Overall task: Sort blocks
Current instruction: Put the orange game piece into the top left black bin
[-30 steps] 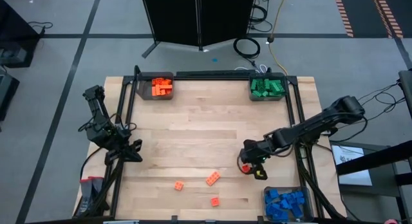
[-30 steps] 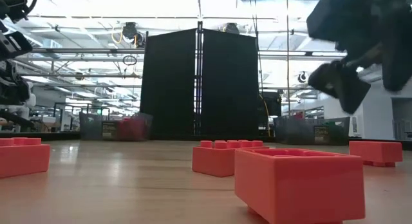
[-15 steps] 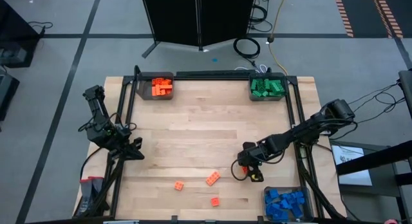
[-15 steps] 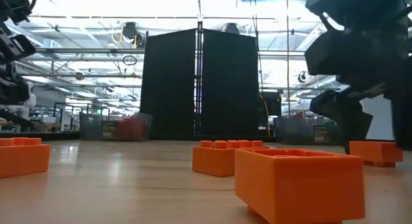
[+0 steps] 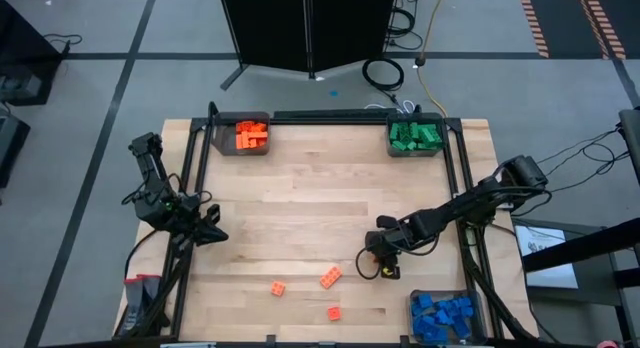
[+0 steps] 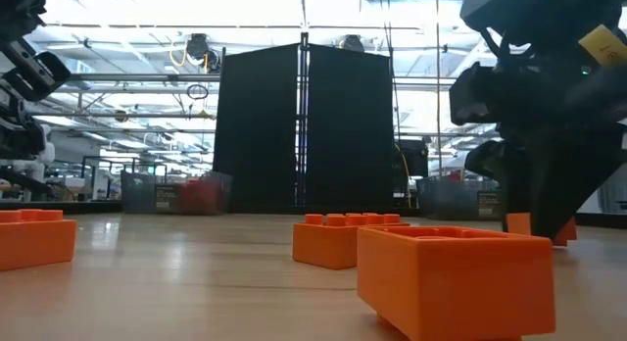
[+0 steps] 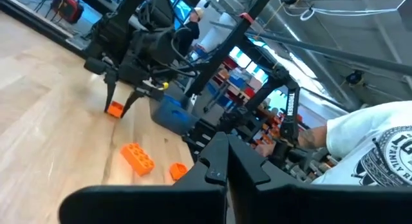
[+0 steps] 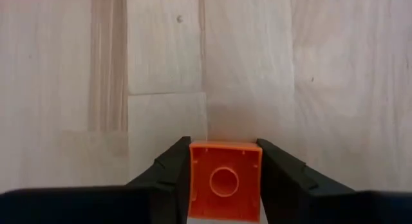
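A small square orange block (image 8: pixel 224 180) lies near the table's right side with its hollow underside toward the right wrist camera. My right gripper (image 5: pixel 380 260) is shut on it; the low view shows block (image 6: pixel 534 226) and gripper at the right. Three more orange blocks (image 5: pixel 278 287) (image 5: pixel 330 278) (image 5: pixel 333 313) rest flat on the wood near the front edge. My left gripper (image 5: pixel 215 235) hangs shut and empty at the table's left edge. My right gripper pinches the orange block's two opposite side walls (image 8: pixel 193 179) between its two fingers (image 8: pixel 166 176). The fingers come steeply from above, slanting down. The block sits low between the fingertips, at the table top (image 6: pixel 534 241).
A bin of orange blocks (image 5: pixel 251 135) stands at the far left corner. A bin of green ones (image 5: pixel 415 137) is at the far right, and a bin of blue ones (image 5: pixel 442 316) at the near right. A person in a white shirt (image 7: pixel 373 147) sits beyond the table's right side.
My right gripper has come down and a little toward the table's near edge, over the orange block. Its fingers have closed in on the block's sides. My left gripper has rolled a little where it is.
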{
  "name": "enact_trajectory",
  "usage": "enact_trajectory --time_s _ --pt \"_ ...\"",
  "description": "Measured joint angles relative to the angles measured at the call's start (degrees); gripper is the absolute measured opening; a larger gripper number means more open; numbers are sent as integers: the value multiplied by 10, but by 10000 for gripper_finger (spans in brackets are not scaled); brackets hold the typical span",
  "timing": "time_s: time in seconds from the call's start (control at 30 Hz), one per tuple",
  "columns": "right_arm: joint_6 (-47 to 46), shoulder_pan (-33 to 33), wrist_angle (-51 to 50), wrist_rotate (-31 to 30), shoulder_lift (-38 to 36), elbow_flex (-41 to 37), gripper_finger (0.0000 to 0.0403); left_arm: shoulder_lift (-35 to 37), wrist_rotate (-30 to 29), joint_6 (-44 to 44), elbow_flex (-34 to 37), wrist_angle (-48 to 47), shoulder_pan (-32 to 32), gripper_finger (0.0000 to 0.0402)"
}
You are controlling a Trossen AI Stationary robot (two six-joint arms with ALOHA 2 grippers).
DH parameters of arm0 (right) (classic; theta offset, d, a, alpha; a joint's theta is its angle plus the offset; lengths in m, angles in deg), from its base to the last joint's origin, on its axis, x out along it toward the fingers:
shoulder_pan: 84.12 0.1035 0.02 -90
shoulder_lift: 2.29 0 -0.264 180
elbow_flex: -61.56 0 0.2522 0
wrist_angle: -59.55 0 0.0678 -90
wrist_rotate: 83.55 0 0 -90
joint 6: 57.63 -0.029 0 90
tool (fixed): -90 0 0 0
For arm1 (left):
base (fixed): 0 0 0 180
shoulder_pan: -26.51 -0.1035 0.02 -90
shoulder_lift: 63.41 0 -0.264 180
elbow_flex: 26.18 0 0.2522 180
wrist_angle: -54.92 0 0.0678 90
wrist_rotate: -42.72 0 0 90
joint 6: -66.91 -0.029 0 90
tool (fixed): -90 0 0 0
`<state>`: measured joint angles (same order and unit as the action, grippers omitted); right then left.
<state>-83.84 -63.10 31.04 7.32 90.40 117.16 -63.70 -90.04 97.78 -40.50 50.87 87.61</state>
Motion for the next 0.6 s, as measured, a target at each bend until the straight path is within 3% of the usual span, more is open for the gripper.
enact_trajectory --time_s 0.27,0.4,0.5,0.6 --pt "-20 -2 6 2 1 2 122 0 -4 -12 0 0 0 0" --pt "-32 -15 -6 2 6 30 122 0 -33 -43 0 2 0 0" --pt "-29 -43 14 -53 5 73 122 0 -60 -28 0 3 0 0" --pt "1 -90 56 -96 4 119 122 0 -33 20 0 -1 0 0"
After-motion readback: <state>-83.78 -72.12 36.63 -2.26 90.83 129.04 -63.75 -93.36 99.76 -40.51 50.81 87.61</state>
